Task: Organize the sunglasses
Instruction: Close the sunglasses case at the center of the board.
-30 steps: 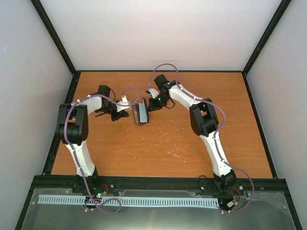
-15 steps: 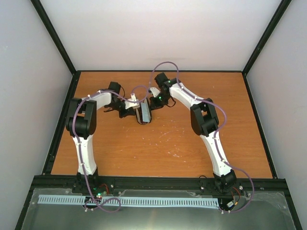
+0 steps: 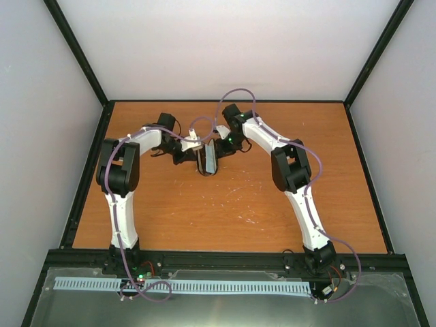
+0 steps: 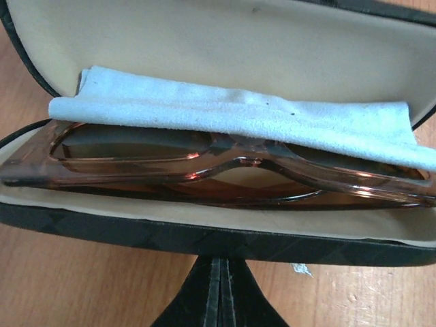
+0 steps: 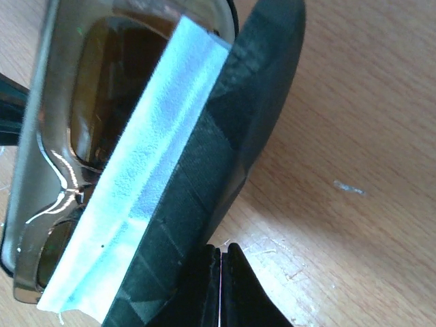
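The sunglasses, reddish-brown, lie inside the black glasses case, with a pale blue cloth draped over their far edge. The case's lid stands raised behind them. My left gripper is shut, its tips against the outside of the case's near wall. In the right wrist view the sunglasses and the cloth show beside the lid. My right gripper is shut, its tips touching the lid's outer face. From above, the case sits between the left gripper and the right gripper.
An orange-brown wooden table carries the case towards its back middle. Black frame rails run along the table's sides, with pale walls behind. Small white scuffs mark the wood near the case.
My left arm has swung right until its gripper reached the case. The case has shifted slightly right and looks narrower from above, its lid more upright. The right arm barely moved.
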Action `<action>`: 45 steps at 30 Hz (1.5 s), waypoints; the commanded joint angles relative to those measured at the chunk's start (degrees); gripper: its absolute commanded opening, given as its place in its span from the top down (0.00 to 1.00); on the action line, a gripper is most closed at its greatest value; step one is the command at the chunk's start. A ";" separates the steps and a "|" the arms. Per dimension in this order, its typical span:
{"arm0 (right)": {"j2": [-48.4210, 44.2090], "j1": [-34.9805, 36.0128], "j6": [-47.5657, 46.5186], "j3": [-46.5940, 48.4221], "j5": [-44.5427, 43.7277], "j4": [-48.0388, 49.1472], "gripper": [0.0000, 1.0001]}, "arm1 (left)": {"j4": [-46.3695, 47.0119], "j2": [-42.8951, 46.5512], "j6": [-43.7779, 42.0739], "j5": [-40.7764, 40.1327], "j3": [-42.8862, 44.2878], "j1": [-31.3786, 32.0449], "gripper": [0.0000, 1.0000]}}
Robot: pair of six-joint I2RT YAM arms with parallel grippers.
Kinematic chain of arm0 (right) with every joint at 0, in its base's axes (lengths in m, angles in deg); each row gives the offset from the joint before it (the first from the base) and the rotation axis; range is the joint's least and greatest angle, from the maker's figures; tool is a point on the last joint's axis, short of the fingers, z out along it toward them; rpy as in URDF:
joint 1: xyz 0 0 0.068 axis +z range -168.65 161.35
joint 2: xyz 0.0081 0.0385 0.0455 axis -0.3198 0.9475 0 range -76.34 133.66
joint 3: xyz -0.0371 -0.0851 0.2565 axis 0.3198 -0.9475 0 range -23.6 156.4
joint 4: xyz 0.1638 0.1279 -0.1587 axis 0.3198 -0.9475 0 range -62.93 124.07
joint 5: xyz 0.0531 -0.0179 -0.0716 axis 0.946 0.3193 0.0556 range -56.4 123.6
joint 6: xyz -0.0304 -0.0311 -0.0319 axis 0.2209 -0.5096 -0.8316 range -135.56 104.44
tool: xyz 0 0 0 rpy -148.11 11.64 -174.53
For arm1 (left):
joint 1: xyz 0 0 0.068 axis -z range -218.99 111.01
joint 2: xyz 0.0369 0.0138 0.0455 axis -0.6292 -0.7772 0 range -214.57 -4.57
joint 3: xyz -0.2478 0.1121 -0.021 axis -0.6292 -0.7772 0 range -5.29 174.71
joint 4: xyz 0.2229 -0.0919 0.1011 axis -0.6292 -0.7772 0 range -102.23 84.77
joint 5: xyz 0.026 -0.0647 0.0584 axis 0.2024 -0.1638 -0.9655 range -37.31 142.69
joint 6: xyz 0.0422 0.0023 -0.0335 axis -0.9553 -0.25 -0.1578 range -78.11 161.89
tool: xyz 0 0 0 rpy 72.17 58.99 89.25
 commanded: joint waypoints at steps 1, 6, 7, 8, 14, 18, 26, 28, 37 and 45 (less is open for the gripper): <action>2.65 1.54 -1.52 1.45 2.43 -0.85 0.97 | 1.75 -0.55 2.44 3.59 4.47 1.85 0.99; 3.09 2.13 -1.54 1.38 2.89 -0.81 0.97 | 2.93 -0.85 4.60 4.47 5.42 3.35 0.99; 3.15 2.23 -1.51 1.36 2.94 -0.70 0.97 | 3.18 -0.94 5.13 4.66 5.57 3.56 0.99; 3.23 2.32 -1.45 1.36 3.07 -0.62 0.97 | 3.42 -1.05 5.62 4.84 5.63 3.80 0.99; 3.24 2.78 -0.66 2.48 3.52 0.76 0.97 | 4.94 -1.13 7.67 5.80 5.55 5.13 0.99; 3.49 3.12 -0.35 4.29 3.86 0.98 0.97 | 5.61 -1.18 8.35 6.13 5.46 5.69 0.99; 4.07 4.48 -0.28 4.77 5.02 0.90 0.97 | 5.99 -1.68 8.12 6.40 6.54 6.31 0.99; 4.06 4.70 -0.43 4.64 5.23 0.52 0.97 | 5.89 -1.92 8.11 6.36 6.96 6.46 0.99; 2.34 3.90 -1.96 -1.25 2.62 -0.77 0.97 | 2.09 -0.17 6.58 3.42 6.41 5.77 0.99; -3.66 -0.33 -1.78 -12.08 -4.69 -0.93 0.97 | 5.34 9.75 5.91 2.75 -4.84 -0.09 0.99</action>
